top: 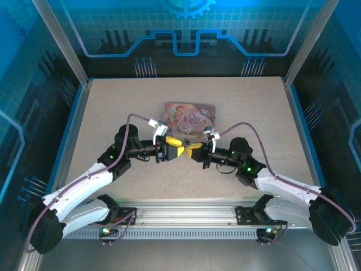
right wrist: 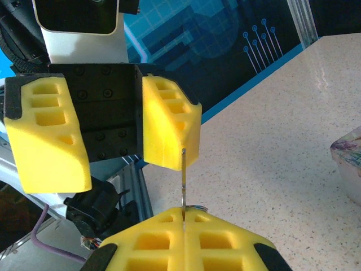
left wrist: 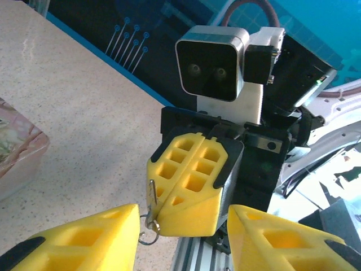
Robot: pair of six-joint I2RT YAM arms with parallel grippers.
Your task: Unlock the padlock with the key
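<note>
My right gripper [right wrist: 183, 217] is shut on the key [right wrist: 183, 175], a thin silvery blade sticking straight out of the seam between its yellow fingers. In the left wrist view the key [left wrist: 152, 195] pokes from those closed fingers, with a small wire ring [left wrist: 149, 236] hanging below. My left gripper [left wrist: 184, 223] stands open, its yellow fingers [left wrist: 79, 237] on either side of the right gripper's tip, the left finger close to the key. From above, the left gripper [top: 174, 151] and right gripper [top: 193, 150] meet nose to nose mid-table. The padlock is hidden.
The pink illustrated tin [top: 190, 116] lies just behind the two grippers; its edge shows as the tin [left wrist: 17, 152] and the tin [right wrist: 348, 164] in the wrist views. The speckled tabletop [top: 113, 107] spreads around it. An aluminium rail [top: 186, 217] runs along the near edge.
</note>
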